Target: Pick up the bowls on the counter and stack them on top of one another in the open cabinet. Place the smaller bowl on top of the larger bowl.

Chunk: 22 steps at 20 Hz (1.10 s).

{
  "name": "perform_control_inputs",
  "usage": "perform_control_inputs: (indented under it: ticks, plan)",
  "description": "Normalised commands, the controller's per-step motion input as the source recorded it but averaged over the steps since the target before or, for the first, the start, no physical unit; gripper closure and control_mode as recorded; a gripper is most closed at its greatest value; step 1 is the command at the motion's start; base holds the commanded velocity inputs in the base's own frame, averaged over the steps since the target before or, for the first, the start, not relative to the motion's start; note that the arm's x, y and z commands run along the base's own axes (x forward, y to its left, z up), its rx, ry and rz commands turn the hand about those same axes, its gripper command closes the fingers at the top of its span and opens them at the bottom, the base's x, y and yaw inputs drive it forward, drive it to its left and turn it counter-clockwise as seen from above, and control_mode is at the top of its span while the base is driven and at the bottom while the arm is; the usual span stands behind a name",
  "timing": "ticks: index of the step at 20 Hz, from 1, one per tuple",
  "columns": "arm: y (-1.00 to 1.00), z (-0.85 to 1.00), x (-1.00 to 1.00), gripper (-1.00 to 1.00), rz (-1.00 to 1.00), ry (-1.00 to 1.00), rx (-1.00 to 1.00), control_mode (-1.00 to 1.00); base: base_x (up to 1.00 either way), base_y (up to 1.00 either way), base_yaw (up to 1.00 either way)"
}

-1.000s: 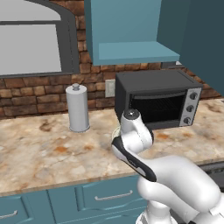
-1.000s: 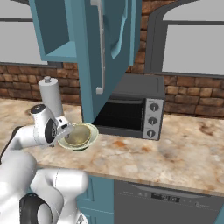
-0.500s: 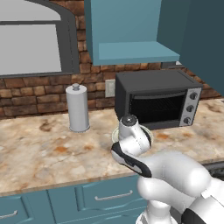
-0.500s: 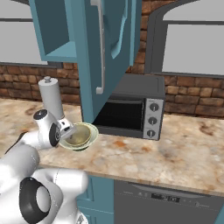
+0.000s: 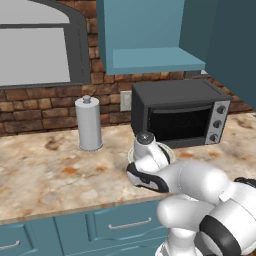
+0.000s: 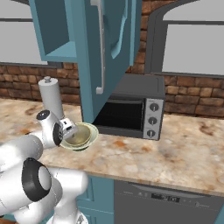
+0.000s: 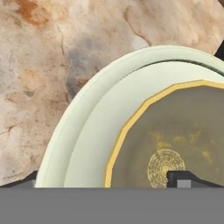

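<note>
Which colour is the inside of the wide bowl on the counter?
Olive-brown inside, cream rim; the bowl shows best in the hand view.

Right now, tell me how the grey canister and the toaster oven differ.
The canister is a tall, slim, pale grey cylinder; the toaster oven is a wide black box. The canister has a knob on top; the toaster oven has three dials down its front. Both stand on the counter by the brick wall.

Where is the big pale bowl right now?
The larger bowl sits on the counter in front of the black toaster oven, right of the grey canister.
</note>
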Motion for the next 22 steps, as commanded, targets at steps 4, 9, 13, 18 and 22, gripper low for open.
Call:
perform_control_inputs:
  ticks: [4, 9, 13, 18, 22]
  plan:
    - [0.04, -0.28, 0.15, -1.0, 0.0, -0.04, 0.0, -1.0, 0.0, 0.0, 0.0]
    - [0.02, -0.19, 0.11, 1.0, 0.0, -0.01, 0.0, -1.0, 0.0, 0.0, 0.0]
    - [0.0, -0.04, 0.02, 1.0, 0.0, 0.0, 0.0, -1.0, 0.0, 0.0, 0.0]
    - [0.0, 0.06, -0.03, 1.0, 0.0, 0.0, 0.0, -1.0, 0.0, 0.0, 0.0]
    - [0.0, 0.37, -0.18, 1.0, 0.0, -0.05, -0.01, -1.0, 0.0, 0.0, 0.0]
